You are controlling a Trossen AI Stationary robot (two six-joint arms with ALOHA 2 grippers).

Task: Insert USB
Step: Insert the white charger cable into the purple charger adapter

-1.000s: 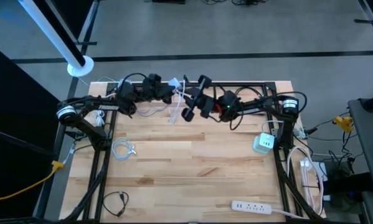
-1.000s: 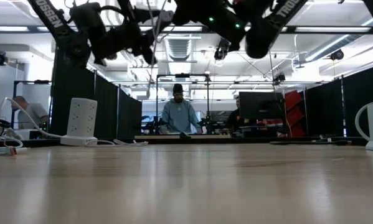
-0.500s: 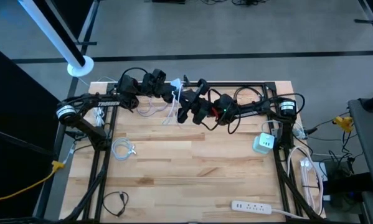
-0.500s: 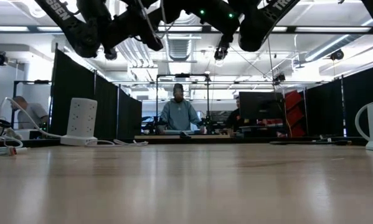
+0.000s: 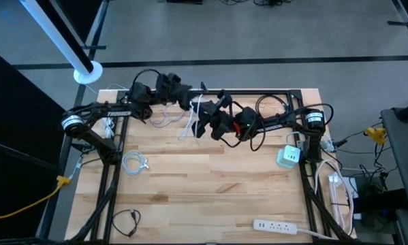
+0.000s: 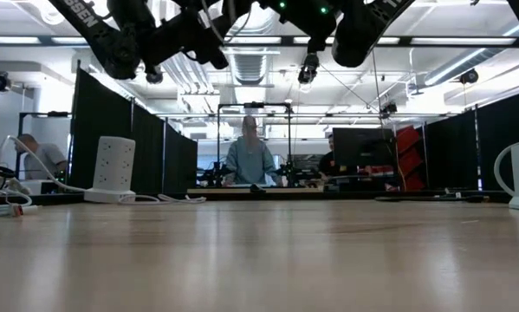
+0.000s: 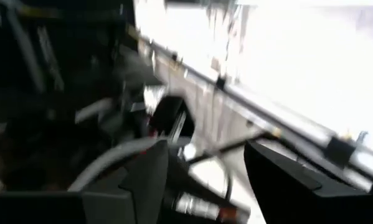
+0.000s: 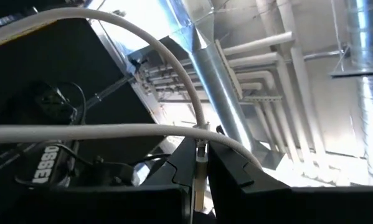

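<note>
Both arms hang high over the table's far edge, their grippers facing each other. My right gripper (image 5: 202,121) (image 8: 202,186) is shut on a thin white USB plug, and the white cable (image 5: 191,112) (image 8: 142,130) loops away from it toward my left arm. My left gripper (image 5: 182,99) (image 7: 205,180) stands just to the left of it, open. The blurred left wrist view shows a grey cable (image 7: 111,163) passing its fingers. I cannot tell whether that cable touches them. In the low view both arms (image 6: 164,35) (image 6: 346,22) show only at the top. My right gripper pinches the white USB plug (image 8: 200,163) between its two fingers. The plug sticks out past the fingertips, lifted clear of the table. Its cable (image 8: 174,62) curves off in a slack loop.
On the table lie a coiled white cable (image 5: 134,163), a black cable (image 5: 125,221), a white power strip (image 5: 278,224) near the front edge and a green-white charging hub (image 5: 289,156) at the right. A white tower socket (image 6: 114,169) stands at the left. People stand in the room beyond.
My right gripper has moved slightly toward the near edge, carrying the plug a little away from my left gripper. My left gripper has risen and shifted a little toward the far edge. The cable's loop between them has shifted along.
</note>
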